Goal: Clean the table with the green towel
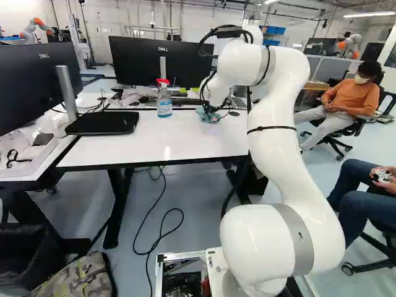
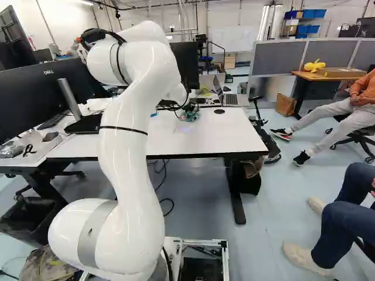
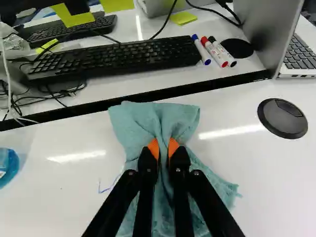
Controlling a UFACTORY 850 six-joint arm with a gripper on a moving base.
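Hand (image 1: 211, 111) with green towel (image 3: 131, 118) between fingers (image 3: 153, 147)

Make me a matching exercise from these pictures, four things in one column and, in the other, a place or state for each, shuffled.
Things:
1. Green towel
2. Spray bottle
3. Markers
4. Laptop

Places or states:
A. Open
B. Pinched by the hand
C. Lying beside the end of a keyboard
D. Standing upright, red on top

Right pairs: 1-B, 2-D, 3-C, 4-A
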